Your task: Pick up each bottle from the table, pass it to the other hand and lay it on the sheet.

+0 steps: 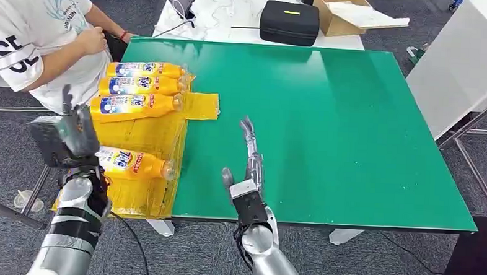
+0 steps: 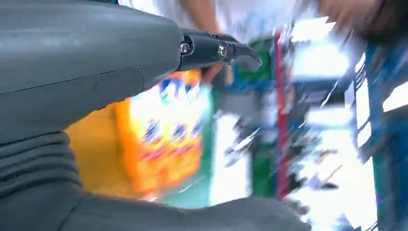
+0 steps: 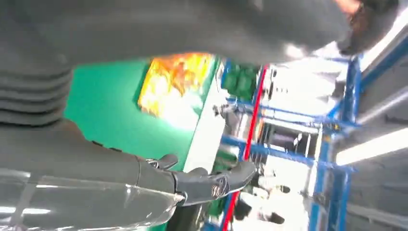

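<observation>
A yellow sheet [image 1: 143,135] covers the left end of the green table [image 1: 329,116]. Three yellow bottles lie side by side at its far end [image 1: 146,69] [image 1: 143,85] [image 1: 134,105]. One more bottle [image 1: 134,162] lies near the sheet's front, cap pointing right. My left hand [image 1: 67,137] hovers just left of this bottle, fingers [image 2: 216,50] straight and holding nothing. My right hand [image 1: 247,168] is raised over the table's front edge, right of the sheet, fingers stretched forward and empty. The bottles [image 2: 168,134] and the sheet [image 3: 175,82] are blurred in the wrist views.
A person in a white T-shirt [image 1: 28,35] sits at the table's far left corner, hand held at the chest. Beyond the table, a white surface carries a black case [image 1: 289,22] and a cardboard box [image 1: 342,15]. A white table [image 1: 461,72] stands at right.
</observation>
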